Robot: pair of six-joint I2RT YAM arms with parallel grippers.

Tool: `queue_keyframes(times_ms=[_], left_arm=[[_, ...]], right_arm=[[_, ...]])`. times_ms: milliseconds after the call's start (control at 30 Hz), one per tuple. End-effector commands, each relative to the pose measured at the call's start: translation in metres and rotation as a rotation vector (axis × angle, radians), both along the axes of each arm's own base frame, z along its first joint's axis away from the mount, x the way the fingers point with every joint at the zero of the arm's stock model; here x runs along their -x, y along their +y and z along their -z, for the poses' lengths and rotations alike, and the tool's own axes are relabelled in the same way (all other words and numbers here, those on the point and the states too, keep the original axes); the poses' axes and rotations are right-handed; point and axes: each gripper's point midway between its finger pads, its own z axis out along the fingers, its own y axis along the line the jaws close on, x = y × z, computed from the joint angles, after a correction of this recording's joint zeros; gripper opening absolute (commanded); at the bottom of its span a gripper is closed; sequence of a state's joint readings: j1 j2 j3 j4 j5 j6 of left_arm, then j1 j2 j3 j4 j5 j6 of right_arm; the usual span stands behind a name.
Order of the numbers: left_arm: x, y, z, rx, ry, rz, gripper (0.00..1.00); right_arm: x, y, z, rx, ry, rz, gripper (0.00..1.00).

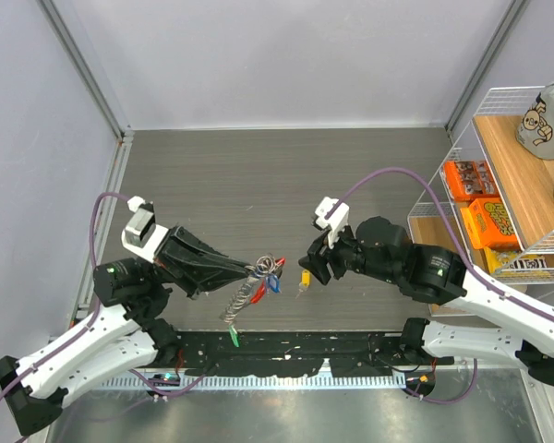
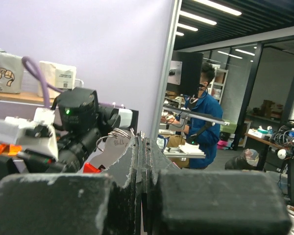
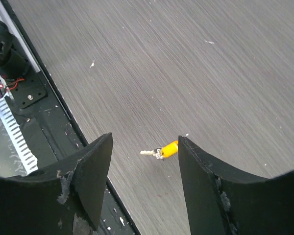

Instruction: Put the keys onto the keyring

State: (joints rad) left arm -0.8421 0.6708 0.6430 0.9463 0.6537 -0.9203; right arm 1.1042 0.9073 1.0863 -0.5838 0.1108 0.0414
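Observation:
My left gripper [image 1: 252, 273] is shut on the keyring [image 1: 262, 269], held above the table. The silvery chain [image 1: 239, 301] hangs from it, with a green-tagged key [image 1: 233, 339] at its end. Red [image 1: 279, 263] and blue [image 1: 272, 285] tagged keys hang at the ring. In the left wrist view the ring [image 2: 112, 133] and a stamped metal tab stick out beside the shut fingers [image 2: 122, 166]. My right gripper [image 1: 311, 265] is open and empty above a yellow-tagged key [image 1: 305, 278]. In the right wrist view that key [image 3: 165, 150] lies on the table between the spread fingers [image 3: 95, 166].
A wire shelf [image 1: 462, 198] with orange snack boxes [image 1: 489, 221] and a bag stands at the right edge. A black base rail [image 1: 295, 349] runs along the near edge and also shows in the right wrist view [image 3: 49, 122]. Walls close the back and left.

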Motion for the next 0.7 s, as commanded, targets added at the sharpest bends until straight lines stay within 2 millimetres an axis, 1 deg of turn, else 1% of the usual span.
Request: queue_keyframes(times_ms=[0,133,167,200,233,267,300,400,433,567,667], left_arm=[[0.019,0.021,-0.041,0.145,-0.07,0.042,0.0],[0.02,0.019,-0.044,0.147,-0.074,0.069,0.0],[0.02,0.019,-0.045,0.147,-0.076,0.076,0.0],[0.022,0.018,-0.045,0.142,-0.08,0.086,0.0],[0.023,0.018,-0.045,0.139,-0.085,0.092,0.0],[0.023,0.017,-0.045,0.136,-0.085,0.095,0.0],[0.023,0.017,-0.044,0.134,-0.083,0.095,0.0],[0.014,0.011,-0.038,0.097,-0.044,0.062,0.0],[0.006,0.005,-0.031,0.053,-0.009,0.039,0.0],[-0.014,-0.004,-0.014,-0.028,0.059,-0.061,0.0],[-0.023,-0.008,-0.003,-0.074,0.079,-0.105,0.0]], right_arm=[[-0.013,0.002,0.003,-0.048,0.021,0.081,0.62],[-0.023,0.0,0.037,-0.004,0.135,0.135,0.63],[-0.027,-0.002,0.048,0.012,0.166,0.149,0.63],[-0.027,-0.003,0.055,0.014,0.195,0.16,0.63],[-0.029,-0.005,0.066,0.027,0.228,0.165,0.63],[-0.03,-0.003,0.07,0.024,0.248,0.164,0.63],[-0.028,-0.004,0.078,0.026,0.279,0.155,0.63],[-0.029,-0.004,0.09,0.029,0.322,0.167,0.63],[-0.028,-0.004,0.094,0.033,0.334,0.165,0.63],[-0.027,-0.001,0.102,0.036,0.362,0.163,0.62],[-0.029,-0.003,0.11,0.049,0.376,0.19,0.62]])
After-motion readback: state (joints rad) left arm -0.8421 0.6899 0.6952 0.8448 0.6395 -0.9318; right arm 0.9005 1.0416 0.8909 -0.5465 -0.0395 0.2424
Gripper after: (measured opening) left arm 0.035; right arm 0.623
